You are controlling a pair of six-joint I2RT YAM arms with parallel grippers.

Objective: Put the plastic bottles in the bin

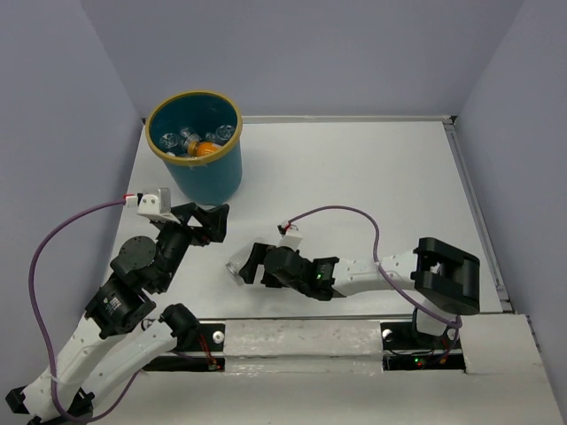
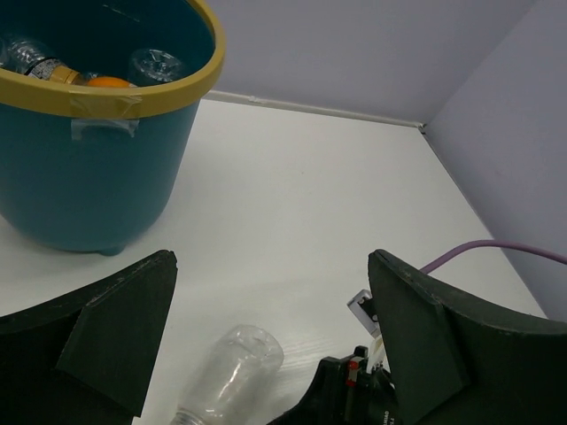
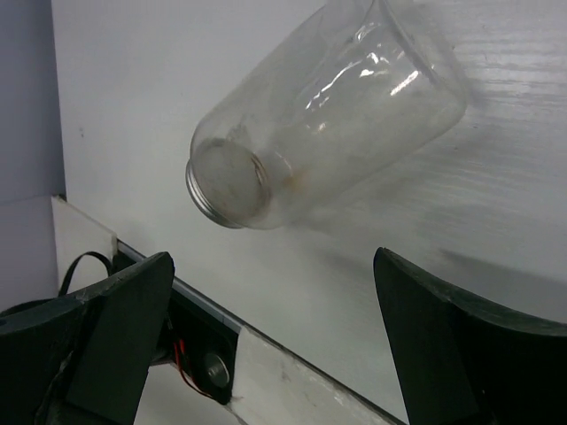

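Near the front edge, hovers with right gripper spread, empty, just short of the one clear bottle left lying outside, holds left gripper spread too near the far-left-corner bin, already stocked with several bottles, orange one included.

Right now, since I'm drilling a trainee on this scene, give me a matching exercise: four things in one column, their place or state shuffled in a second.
Things:
1. clear capless plastic bottle
2. small orange plastic bottle
3. round teal plastic bin with yellowish rim
4. right claw

Place or state:
A. open, holding nothing
B. standing upright at the far left of the white table
C. inside the bin
D. lying on its side on the table

Pairs: 1-D, 2-C, 3-B, 4-A.
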